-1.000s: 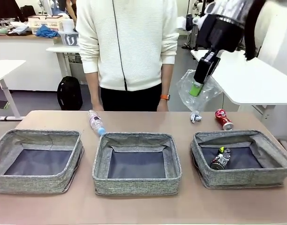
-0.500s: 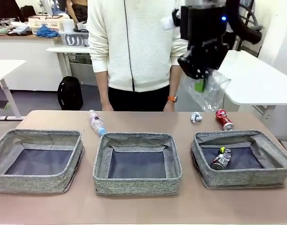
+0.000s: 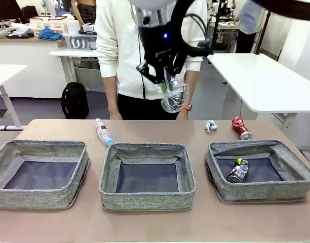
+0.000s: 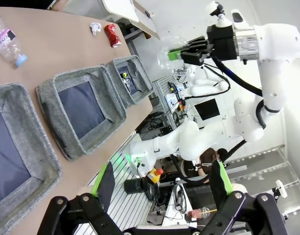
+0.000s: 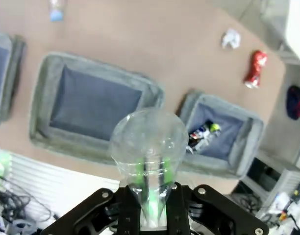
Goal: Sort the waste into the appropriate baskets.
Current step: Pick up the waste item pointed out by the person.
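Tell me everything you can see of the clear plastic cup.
The clear plastic cup is thin, see-through and somewhat crumpled. It hangs in the air well above the table, its rounded end pointing down, away from the wrist. The fingers of the right gripper pinch its other end; nothing else touches it.

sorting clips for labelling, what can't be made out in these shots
- Right wrist view: bottle cut off by the top edge, blurred.
- Front view: dark can in the right basket, print too small to read.
- Left wrist view: left basket cut off by the left and bottom edges.
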Available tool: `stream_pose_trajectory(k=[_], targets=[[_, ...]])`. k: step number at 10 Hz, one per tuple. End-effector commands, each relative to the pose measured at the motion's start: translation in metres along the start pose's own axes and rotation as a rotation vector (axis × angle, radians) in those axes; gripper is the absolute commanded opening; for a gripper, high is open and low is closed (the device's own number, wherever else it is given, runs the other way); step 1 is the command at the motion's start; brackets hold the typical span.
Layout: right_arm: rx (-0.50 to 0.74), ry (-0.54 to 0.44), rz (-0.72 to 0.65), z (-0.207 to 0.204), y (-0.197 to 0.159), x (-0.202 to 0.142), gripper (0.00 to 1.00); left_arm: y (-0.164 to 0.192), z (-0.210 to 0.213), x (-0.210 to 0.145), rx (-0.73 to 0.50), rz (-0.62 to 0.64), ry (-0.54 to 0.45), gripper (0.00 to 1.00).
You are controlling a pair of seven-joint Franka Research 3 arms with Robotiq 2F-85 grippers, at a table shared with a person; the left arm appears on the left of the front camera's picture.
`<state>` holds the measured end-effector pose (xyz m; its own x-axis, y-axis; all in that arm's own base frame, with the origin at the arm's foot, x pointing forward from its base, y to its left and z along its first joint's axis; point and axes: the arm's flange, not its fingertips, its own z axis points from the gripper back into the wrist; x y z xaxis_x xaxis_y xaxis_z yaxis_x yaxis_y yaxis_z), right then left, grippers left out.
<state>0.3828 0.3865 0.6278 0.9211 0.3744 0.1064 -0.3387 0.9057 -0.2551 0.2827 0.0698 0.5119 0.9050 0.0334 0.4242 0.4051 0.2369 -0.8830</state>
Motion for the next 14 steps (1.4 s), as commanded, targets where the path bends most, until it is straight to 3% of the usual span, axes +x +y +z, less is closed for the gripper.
stream_pose_trajectory(k=[1,2,3,4,5,6,7,11,14], targets=[[-0.029,-0.026,-0.04,0.014,-0.02,-0.031,0.15,-0.002,-0.001,0.001,-0.018,-0.006,-0.009,1.0],[0.0,0.0,0.0,0.0,0.0,0.0,0.15,-0.002,-0.001,0.001,-0.018,-0.006,-0.009,1.0],[0.192,0.012,-0.062,0.0,0.001,-0.008,0.15,-0.002,-0.001,0.001,-0.018,-0.006,-0.009,1.0],[0.255,0.097,-0.166,0.024,0.002,-0.009,0.15,-0.002,-0.001,0.001,-0.018,-0.006,-0.009,1.0],[0.231,0.122,-0.26,0.054,0.003,-0.013,0.15,-0.002,-0.001,0.001,-0.018,-0.006,-0.009,1.0],[0.255,0.243,-0.367,0.073,0.0,-0.014,0.15,-0.002,-0.001,0.001,-0.018,-0.006,-0.009,1.0],[0.293,0.283,-0.427,0.09,-0.001,-0.015,0.15,-0.002,-0.001,0.001,-0.018,-0.006,-0.009,1.0],[0.307,0.249,-0.675,0.139,0.003,-0.022,0.15,-0.002,-0.001,0.001,-0.018,-0.006,-0.009,1.0],[0.319,0.207,-0.715,0.151,0.015,-0.022,0.15,-0.002,-0.001,0.001,-0.018,-0.006,-0.009,1.0]])
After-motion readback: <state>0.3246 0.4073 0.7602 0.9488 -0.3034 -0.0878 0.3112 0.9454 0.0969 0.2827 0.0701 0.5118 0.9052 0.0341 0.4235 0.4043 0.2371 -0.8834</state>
